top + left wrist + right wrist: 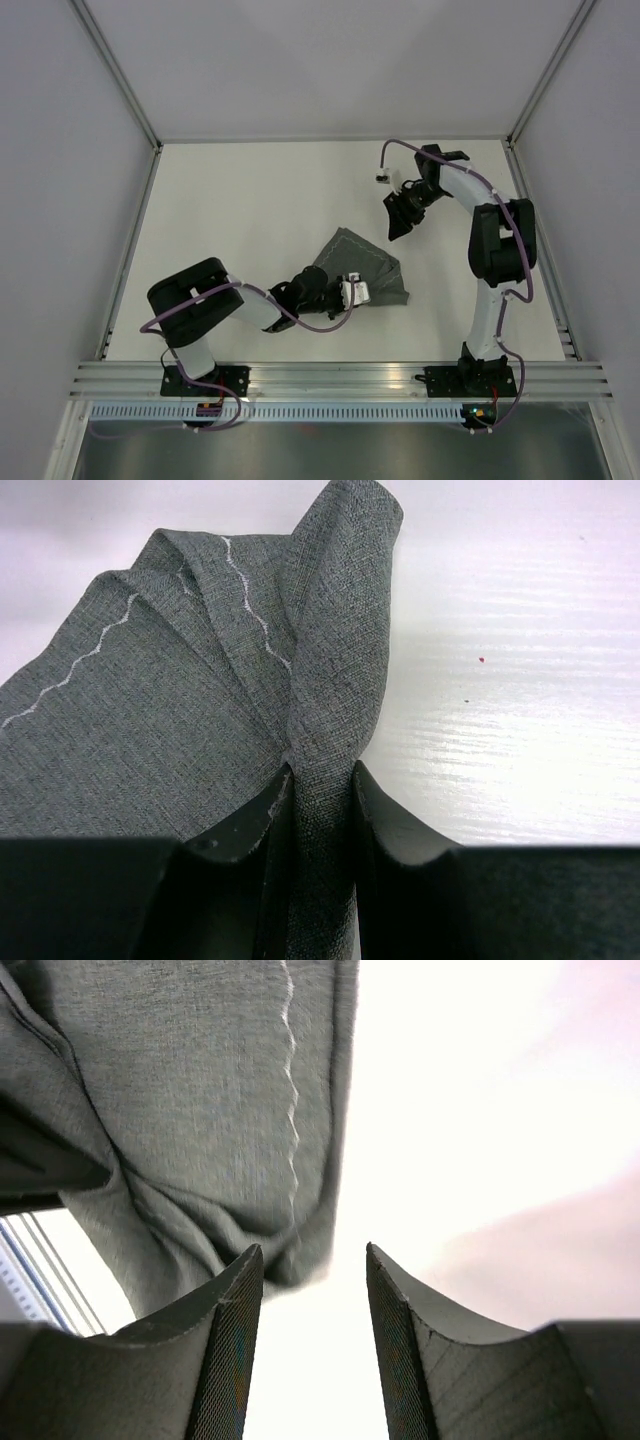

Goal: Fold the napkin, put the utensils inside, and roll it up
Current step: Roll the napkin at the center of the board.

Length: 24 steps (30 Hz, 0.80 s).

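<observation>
The dark grey napkin (372,266) lies bunched in loose folds at the table's middle. My left gripper (348,286) is shut on a raised fold at the napkin's near edge. In the left wrist view the cloth (180,700) fans out past the gripper (322,776), with its wavy light hem showing. My right gripper (394,228) is open and empty, hovering just beyond the napkin's far right corner. In the right wrist view the cloth (200,1090) lies to the left of and beyond the gripper (313,1256). The fork is not in view.
A white table (240,210) is fenced by metal rails (130,250) and pale walls. The right arm's purple cable with a small connector (382,177) hangs at the back. An aluminium rail (340,378) runs along the near edge.
</observation>
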Each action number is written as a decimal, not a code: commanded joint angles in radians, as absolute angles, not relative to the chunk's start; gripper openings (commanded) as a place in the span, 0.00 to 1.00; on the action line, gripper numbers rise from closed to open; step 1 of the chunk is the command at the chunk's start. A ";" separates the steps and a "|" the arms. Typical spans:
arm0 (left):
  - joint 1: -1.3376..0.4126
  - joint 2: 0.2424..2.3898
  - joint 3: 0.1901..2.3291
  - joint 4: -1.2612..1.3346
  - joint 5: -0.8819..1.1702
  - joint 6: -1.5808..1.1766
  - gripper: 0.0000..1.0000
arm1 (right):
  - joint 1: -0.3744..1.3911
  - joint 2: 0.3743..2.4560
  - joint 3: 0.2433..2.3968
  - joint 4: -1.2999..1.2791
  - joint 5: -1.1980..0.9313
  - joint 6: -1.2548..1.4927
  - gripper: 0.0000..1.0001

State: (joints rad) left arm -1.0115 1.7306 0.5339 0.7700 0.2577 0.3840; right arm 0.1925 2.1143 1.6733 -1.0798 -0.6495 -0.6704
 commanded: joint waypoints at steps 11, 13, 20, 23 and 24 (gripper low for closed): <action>-0.910 1.930 0.492 1.061 0.485 0.011 0.02 | 0.140 1.551 1.201 -0.827 -0.787 -0.948 0.53; -0.896 1.945 0.477 1.109 0.497 -0.026 0.02 | 0.144 1.478 1.113 -0.807 -0.804 -1.021 0.53; -0.874 2.000 0.459 1.160 0.509 -0.049 0.02 | 0.202 1.315 0.867 -0.687 -0.818 -1.138 0.57; -0.867 2.003 0.451 1.172 0.511 -0.057 0.02 | 0.285 1.278 0.798 -0.623 -0.761 -1.112 0.58; -0.862 2.003 0.453 1.172 0.512 -0.058 0.02 | 0.331 1.263 0.752 -0.547 -0.708 -1.071 0.59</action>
State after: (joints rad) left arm -0.8738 1.9556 0.4931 1.2392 0.4747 -0.0135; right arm 0.2569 1.3098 0.8146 -0.7235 -0.7280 -1.0496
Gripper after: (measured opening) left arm 0.305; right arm 0.583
